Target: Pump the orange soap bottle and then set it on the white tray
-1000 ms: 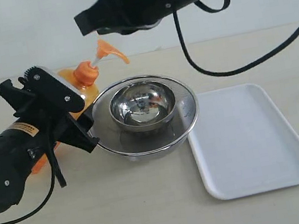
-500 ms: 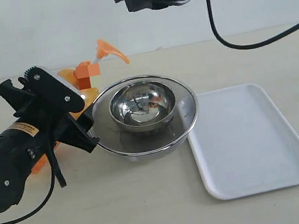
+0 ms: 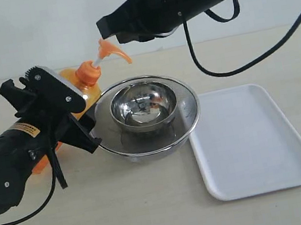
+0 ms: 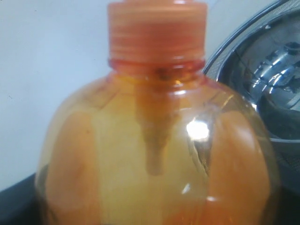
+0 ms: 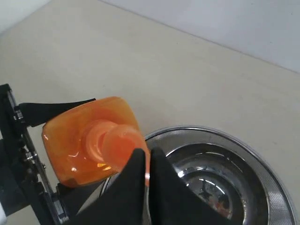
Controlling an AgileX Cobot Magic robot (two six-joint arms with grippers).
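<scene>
Two hands engaged: left hand [image 3: 75, 111] clamps orange soap bottle [image 3: 92, 91], tilted toward bowls [image 3: 133, 80] to catch soap; right hand [image 5: 148, 159], closed, meets pump [image 3: 110, 49].

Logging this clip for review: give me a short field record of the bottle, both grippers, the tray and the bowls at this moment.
bottle: orange soap bottle, tilted toward the bowls, not on the tray
left gripper: shut on the bottle's body
right gripper: fingers together, just above the pump head; contact unclear
white tray: holds nothing, right of the bowls in the exterior view
bowls: small steel bowl sits inside large steel bowl
</scene>
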